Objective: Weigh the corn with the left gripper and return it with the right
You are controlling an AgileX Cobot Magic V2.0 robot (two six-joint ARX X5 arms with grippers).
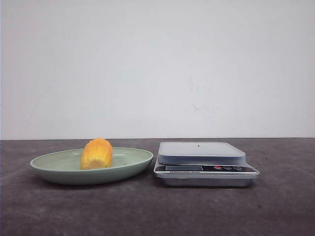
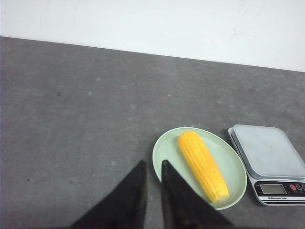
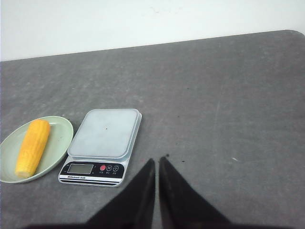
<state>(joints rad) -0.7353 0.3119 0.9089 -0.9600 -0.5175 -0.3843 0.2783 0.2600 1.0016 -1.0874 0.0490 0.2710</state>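
1. One corn (image 1: 97,154): a single yellow-orange cob with ribbed kernel rows. It looks stubby end-on in the front view and long in both wrist views.
2. One plate (image 1: 59,166): a single pale green, shallow oval dish.
3. One scale (image 1: 202,153): a single silver kitchen scale with one flat weighing platform.
4. One display window on the scale's front strip.
5. Three small round buttons beside that display, one of them red.
6. Two pincers: the left pincer (image 2: 152,167) and the right pincer (image 3: 157,163), one in each wrist view, each with two dark fingers.
7. One tabletop (image 1: 147,211): a single dark grey surface.
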